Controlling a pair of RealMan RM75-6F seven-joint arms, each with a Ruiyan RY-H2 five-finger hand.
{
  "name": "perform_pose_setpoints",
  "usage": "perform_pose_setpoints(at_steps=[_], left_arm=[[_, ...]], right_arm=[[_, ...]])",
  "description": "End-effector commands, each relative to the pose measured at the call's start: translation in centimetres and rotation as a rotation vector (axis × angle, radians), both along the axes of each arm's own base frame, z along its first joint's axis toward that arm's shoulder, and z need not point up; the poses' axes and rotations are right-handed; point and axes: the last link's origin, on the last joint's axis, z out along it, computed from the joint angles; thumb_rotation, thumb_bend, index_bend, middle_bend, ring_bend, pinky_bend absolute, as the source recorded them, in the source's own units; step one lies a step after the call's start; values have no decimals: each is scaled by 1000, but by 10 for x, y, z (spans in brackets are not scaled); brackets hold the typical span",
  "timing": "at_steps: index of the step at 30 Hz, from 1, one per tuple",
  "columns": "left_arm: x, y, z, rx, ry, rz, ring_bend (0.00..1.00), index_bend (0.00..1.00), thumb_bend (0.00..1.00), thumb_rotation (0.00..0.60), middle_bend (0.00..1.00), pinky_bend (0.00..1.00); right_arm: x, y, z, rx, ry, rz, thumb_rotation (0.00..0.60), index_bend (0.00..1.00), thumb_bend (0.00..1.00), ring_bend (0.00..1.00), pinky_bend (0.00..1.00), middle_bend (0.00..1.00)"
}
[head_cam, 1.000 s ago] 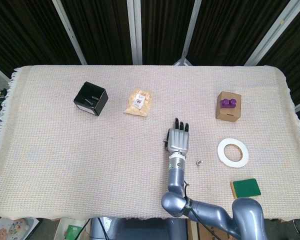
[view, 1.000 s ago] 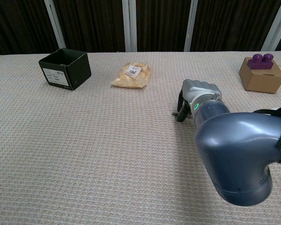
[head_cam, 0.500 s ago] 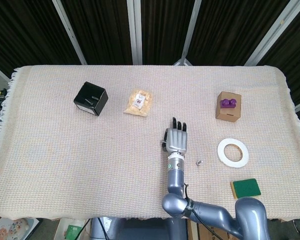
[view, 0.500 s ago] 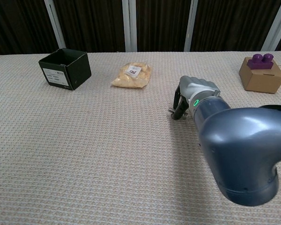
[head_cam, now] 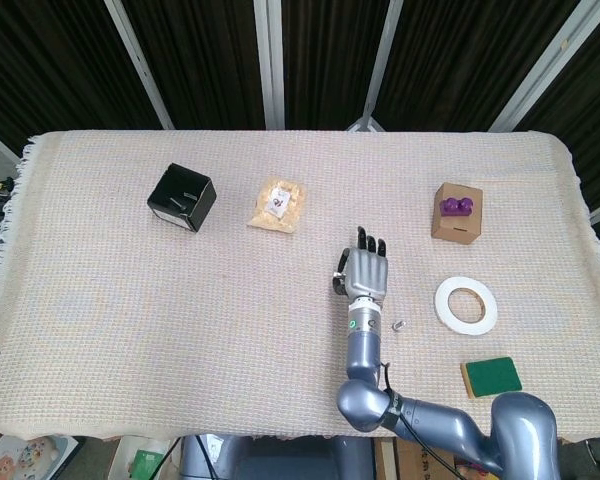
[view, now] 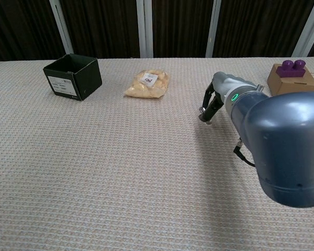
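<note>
Woven beige tablecloth (head_cam: 130,300), right hand (head_cam: 365,272) fingers spread, small metal bolt (head_cam: 399,324) nearby

Right hand (view: 218,97): over the woven cloth (view: 94,172), fingers pointing down, small metal bolt held.
Snack bag (view: 147,84): left of hand, apart.
Black box (view: 73,76): far left.
Cardboard box (view: 292,83): right edge, purple block (view: 293,68) on top.

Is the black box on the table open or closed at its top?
Open. The black box shows a dark hollow interior in the head view, and the chest view shows no lid over its rim.
</note>
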Motion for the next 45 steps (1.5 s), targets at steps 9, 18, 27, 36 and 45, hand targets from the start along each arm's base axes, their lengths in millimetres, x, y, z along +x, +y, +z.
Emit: perform_pose_setpoints(at_steps=[9,18,27,36,45], left_arm=[[0,0,0,2,0,0,9,97,122,600,66,143],[0,0,0,1,-1,0,10,97,122,600,66,143],[0,0,0,0,0,-1,10,97,122,600,63,143],[0,0,0,0,1,-2,10,97,122,600,60,143],[1,0,0,1,1,-1,10,97,122,600,58,143]], right_arm=[[-6,-4,2,11,-40,-31,600,620,322,95,11,31],[-7,-4,1,5,-58,-42,600,620,323,95,11,31],[-6,-5,2,16,-88,-62,600,620,323,95,11,31],[-8,-6,4,22,-82,-75,600,620,323,95,11,31],[-9,-6,4,31,-75,-80,600,579,322,95,11,31]])
